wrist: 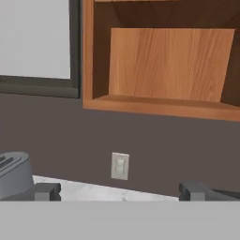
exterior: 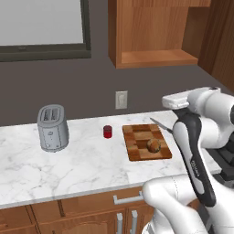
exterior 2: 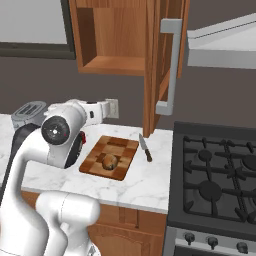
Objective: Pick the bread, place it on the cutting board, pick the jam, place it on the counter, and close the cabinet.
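The bread lies on the checkered cutting board. To the board's left, the red jam stands on the white marble counter. Above them the cabinet is open with a bare shelf, and its door swings out toward me with the silver handle on it. My gripper is open and holds nothing. It hovers above the counter, below the cabinet, facing the back wall.
A knife lies just right of the board. A grey toaster stands at the left, and a wall outlet is behind the counter. A black stove adjoins the counter on the right.
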### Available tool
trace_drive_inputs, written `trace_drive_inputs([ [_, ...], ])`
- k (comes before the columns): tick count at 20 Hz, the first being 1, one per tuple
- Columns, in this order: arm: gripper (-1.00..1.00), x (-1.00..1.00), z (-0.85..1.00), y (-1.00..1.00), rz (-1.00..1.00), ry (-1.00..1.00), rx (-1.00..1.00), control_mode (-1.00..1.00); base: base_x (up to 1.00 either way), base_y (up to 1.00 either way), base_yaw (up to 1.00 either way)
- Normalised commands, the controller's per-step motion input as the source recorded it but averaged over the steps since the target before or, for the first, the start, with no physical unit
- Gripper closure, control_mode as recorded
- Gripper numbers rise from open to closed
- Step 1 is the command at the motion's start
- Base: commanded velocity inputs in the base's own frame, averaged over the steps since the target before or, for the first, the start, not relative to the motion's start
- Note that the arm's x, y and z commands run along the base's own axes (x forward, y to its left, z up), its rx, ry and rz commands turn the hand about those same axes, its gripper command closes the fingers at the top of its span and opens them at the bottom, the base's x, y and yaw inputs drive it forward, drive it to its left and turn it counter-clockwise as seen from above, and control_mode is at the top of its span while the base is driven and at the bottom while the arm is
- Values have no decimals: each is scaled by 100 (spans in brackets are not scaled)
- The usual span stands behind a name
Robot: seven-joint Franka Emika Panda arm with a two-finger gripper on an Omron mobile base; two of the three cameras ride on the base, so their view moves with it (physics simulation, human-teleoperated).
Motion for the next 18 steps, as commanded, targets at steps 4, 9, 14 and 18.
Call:
trace_drive_inputs([
  [4,-100,-27,0,-9,-2,-11,0,-100,0,0,0],
  [9,-100,-27,0,-12,-1,-10,0,-100,0,0,0],
  [14,-100,-21,3,-18,-1,-6,0,-100,0,0,0],
  [18,-100,-23,6,-24,0,-1,0,-100,0,0,0],
])
